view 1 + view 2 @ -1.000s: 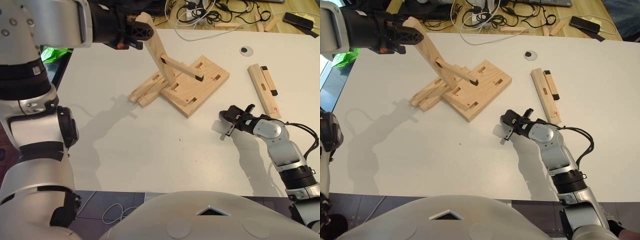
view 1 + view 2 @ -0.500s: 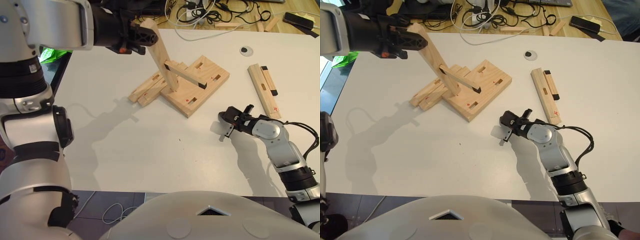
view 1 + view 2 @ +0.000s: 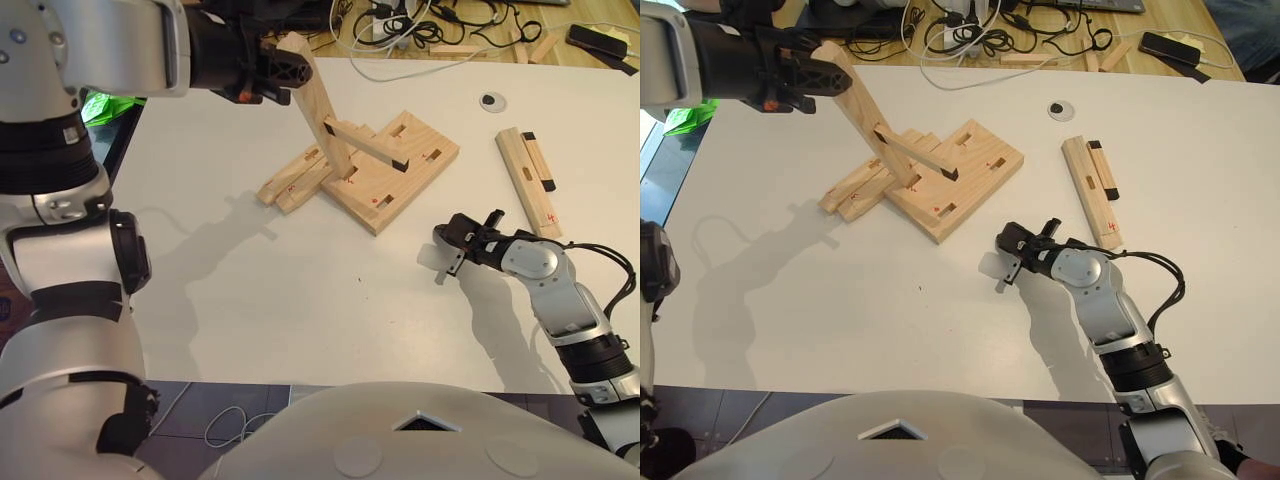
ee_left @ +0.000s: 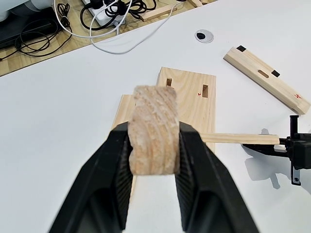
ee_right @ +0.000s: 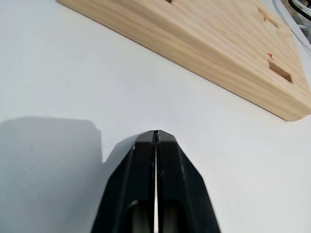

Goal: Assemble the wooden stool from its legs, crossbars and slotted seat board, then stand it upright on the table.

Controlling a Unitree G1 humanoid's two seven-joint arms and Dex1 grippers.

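Left tool [image 4: 153,141] clamped on leg [image 3: 318,112], crossbar [image 3: 366,148] over seat board [image 3: 422,176], right tool [image 5: 155,139] closed, empty.

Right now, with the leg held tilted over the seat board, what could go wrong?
The left gripper holds the leg only by its top end, so its lower end may skid on the seat board instead of seating. The shut right gripper is off the board, so pushing may shift it.

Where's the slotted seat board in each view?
Left eye view: seat board upper centre, under the tilted leg.
Right eye view: seat board likewise.
Left wrist view: seat board beyond the clamped leg's end.
Right wrist view: seat board just beyond the right gripper.
Landmark: that leg.
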